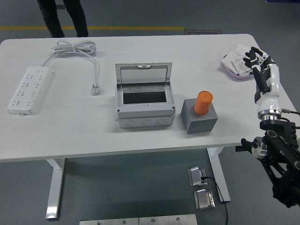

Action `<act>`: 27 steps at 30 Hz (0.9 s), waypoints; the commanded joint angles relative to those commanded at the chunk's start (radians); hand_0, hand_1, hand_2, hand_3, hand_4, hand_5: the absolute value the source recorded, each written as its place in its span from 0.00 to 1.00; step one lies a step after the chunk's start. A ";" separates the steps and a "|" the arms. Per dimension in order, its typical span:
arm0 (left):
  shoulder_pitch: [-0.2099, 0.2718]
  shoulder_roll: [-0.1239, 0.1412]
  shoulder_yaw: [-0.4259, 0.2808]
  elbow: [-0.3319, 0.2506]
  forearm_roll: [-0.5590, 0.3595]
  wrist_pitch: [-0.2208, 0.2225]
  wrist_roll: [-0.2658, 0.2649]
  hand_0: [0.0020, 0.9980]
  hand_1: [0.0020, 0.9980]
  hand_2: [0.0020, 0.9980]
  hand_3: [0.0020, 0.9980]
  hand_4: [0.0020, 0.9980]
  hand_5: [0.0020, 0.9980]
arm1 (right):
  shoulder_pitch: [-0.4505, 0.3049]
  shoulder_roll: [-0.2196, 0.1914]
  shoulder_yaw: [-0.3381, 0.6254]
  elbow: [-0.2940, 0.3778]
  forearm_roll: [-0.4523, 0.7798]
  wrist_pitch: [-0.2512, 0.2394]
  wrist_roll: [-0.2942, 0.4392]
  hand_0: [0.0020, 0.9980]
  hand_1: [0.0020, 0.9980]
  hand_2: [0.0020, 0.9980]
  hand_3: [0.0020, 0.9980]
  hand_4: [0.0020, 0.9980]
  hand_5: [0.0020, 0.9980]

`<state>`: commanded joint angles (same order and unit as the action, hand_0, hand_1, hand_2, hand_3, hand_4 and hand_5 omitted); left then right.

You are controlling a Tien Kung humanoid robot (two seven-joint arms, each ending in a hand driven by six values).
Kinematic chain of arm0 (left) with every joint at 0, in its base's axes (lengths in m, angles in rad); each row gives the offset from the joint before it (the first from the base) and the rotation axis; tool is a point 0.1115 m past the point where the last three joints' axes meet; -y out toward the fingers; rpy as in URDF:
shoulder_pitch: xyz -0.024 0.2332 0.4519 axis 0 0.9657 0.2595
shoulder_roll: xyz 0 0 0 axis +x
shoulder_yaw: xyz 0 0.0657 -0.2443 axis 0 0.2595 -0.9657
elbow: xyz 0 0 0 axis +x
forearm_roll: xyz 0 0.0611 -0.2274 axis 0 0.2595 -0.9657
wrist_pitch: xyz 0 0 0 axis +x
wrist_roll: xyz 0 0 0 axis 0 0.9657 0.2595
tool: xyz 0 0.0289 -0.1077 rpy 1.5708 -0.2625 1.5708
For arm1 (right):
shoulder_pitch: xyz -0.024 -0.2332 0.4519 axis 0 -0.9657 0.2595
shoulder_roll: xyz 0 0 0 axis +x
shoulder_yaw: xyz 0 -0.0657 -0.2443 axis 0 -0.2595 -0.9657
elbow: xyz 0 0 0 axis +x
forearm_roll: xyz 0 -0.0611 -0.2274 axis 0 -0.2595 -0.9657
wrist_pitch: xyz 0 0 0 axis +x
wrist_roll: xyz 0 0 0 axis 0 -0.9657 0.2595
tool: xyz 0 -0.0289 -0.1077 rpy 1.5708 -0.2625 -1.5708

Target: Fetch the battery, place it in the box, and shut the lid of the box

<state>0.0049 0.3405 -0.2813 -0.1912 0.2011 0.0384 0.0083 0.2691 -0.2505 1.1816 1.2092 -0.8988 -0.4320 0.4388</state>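
An orange cylindrical battery [203, 102] stands upright in a grey block holder [200, 116] right of the table's middle. To its left sits a grey box [144, 102] with its clear lid [143, 73] swung up and back, the inside showing dark. My right hand [257, 58] hovers at the table's right edge, well to the right of the battery, fingers spread and holding nothing. The left arm is out of view.
A white power strip [29, 89] lies at the far left, its cable [77, 48] coiled at the back and the plug [95, 89] left of the box. A pale dish [234, 71] with white packets sits under my right hand. A person's legs [63, 16] stand beyond the far edge.
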 joint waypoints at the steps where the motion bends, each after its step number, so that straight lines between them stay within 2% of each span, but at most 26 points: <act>1: 0.000 0.000 0.001 0.000 -0.001 0.000 0.000 0.61 0.69 0.62 0.65 0.70 0.15 | 0.002 0.004 -0.007 -0.005 -0.002 -0.002 0.001 0.76 0.69 0.70 0.74 0.94 0.63; 6: 0.001 0.001 0.004 0.000 -0.004 0.001 0.000 0.61 0.69 0.62 0.65 0.70 0.15 | 0.015 0.022 -0.046 -0.033 -0.003 -0.007 0.008 0.76 0.69 0.70 0.74 0.94 0.63; 7: 0.001 0.001 0.005 0.000 -0.004 0.001 0.000 0.61 0.69 0.62 0.65 0.70 0.15 | 0.019 0.026 -0.058 -0.039 0.000 -0.008 0.010 0.76 0.69 0.70 0.76 0.93 0.59; 14: -0.002 0.001 0.009 -0.001 -0.007 0.000 0.000 0.61 0.69 0.62 0.65 0.70 0.15 | 0.035 0.051 -0.132 -0.070 0.020 -0.008 0.021 0.77 0.69 0.71 0.76 0.93 0.59; 20: -0.002 0.002 0.017 -0.001 -0.013 0.000 0.001 0.61 0.69 0.62 0.65 0.70 0.15 | 0.037 0.055 -0.194 -0.079 0.039 -0.003 0.021 0.77 0.69 0.71 0.76 0.93 0.59; 27: -0.004 0.005 0.012 -0.002 -0.007 -0.001 0.000 0.61 0.69 0.62 0.65 0.70 0.15 | 0.035 0.048 -0.222 -0.088 0.052 0.001 0.018 0.77 0.69 0.71 0.76 0.93 0.59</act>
<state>0.0008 0.3457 -0.2691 -0.1936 0.1944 0.0375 0.0085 0.3039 -0.2030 0.9601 1.1208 -0.8465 -0.4312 0.4572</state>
